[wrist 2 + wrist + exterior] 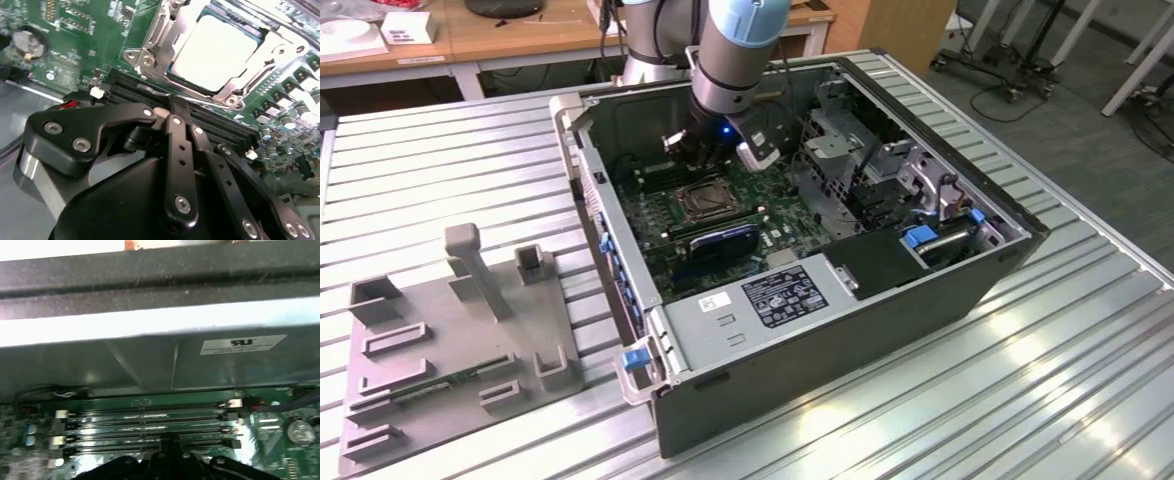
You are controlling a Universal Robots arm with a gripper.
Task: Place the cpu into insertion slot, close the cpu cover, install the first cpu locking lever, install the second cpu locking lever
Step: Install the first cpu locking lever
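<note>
Bright, even room light across the exterior view, with broad pale sheen streaking the ribbed metal tabletop [1067,370] toward the lower right of the frame; the inside of the open computer case [854,300] sits darker, shadowed by its own walls. A small blue light glows on the arm [720,130] near upper centre. In the second wrist view the cpu [215,55] top is blown out near white, glare spilling over the cpu cover [155,35], and the end effector [172,112] linkage in the foreground is dark and soft. In the first wrist view a white overexposed band crosses the upper half, the frame is mostly sharp, and the memory slots [145,427] glint
</note>
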